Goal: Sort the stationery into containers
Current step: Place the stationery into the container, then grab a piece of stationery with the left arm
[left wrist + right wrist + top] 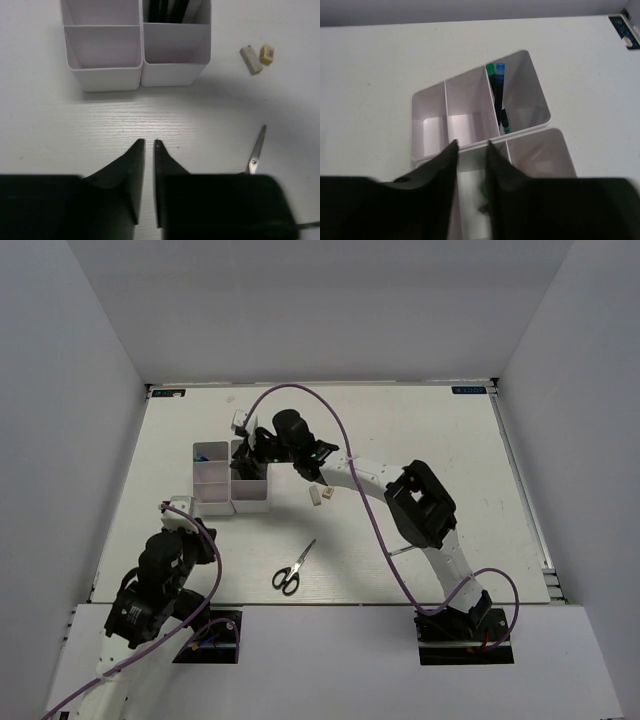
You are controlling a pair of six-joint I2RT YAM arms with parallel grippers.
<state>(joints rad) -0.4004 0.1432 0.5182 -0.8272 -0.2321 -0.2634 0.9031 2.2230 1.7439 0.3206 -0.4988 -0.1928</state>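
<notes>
The white containers (212, 502) stand left of centre as two divided trays side by side. My right gripper (252, 452) hangs over them, open (471, 146), with a green highlighter (482, 191) lying below its fingers in a compartment. A green and a blue pen (498, 95) stand in the far tray (530, 85). Black-handled scissors (292, 570) lie on the table in front, their blade (256, 149) showing in the left wrist view. A beige block (250, 60) and a yellowish block (266, 53) lie right of the trays (105, 80). My left gripper (149, 145) is shut to a thin slit, empty, above bare table.
The right arm (420, 505) stretches across the middle of the table with a purple cable (365, 500) looping over it. White walls close in the table on three sides. The left arm (160, 575) stays near the front left corner.
</notes>
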